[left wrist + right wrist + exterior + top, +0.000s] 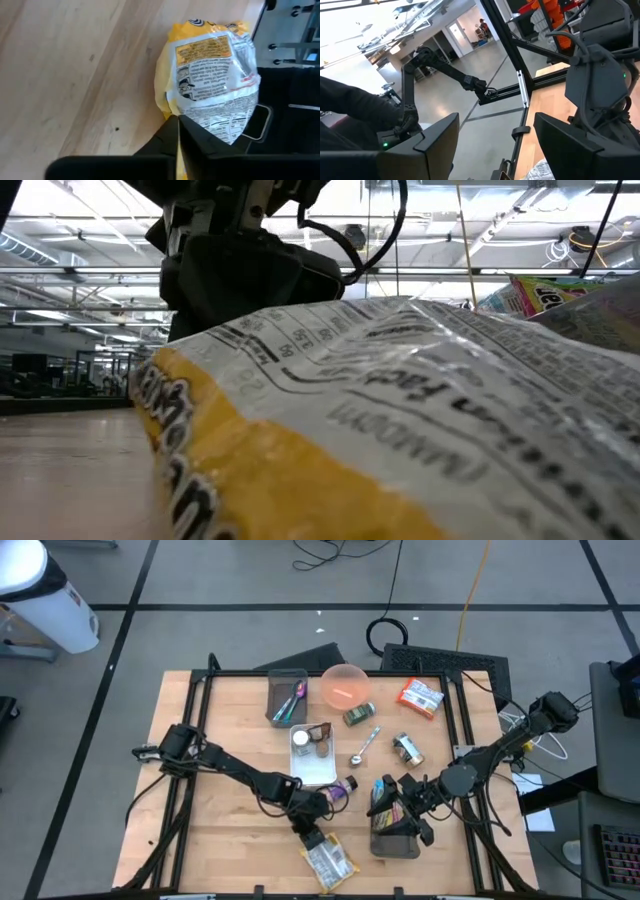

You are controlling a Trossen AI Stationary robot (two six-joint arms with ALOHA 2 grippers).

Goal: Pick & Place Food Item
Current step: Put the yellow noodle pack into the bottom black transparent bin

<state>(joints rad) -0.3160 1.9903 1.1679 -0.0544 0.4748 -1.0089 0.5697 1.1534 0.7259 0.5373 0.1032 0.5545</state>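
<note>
We saw the left pincer point(313, 837) near the front edge of the wooden surface point(230, 740), its fingers point(165, 142) pressed together on the upper edge of a yellow and silver snack bag point(329, 861). In the left wrist view the bag point(210, 85) was held at a tilt with its printed back panel facing up, and a thin yellow strip of it showed between the two closed fingers. In the low view the same bag point(400, 420) filled most of the picture, with the left arm dark above and behind it.

The right pincer point(392, 808) hovered over a dark bin point(395, 837) just to the right of the bag, its fingers point(435, 145) standing wide apart with nothing between them. Farther back on the surface sat a pink bowl point(345, 686), a white tray point(312, 755) and an orange packet point(420, 697).
</note>
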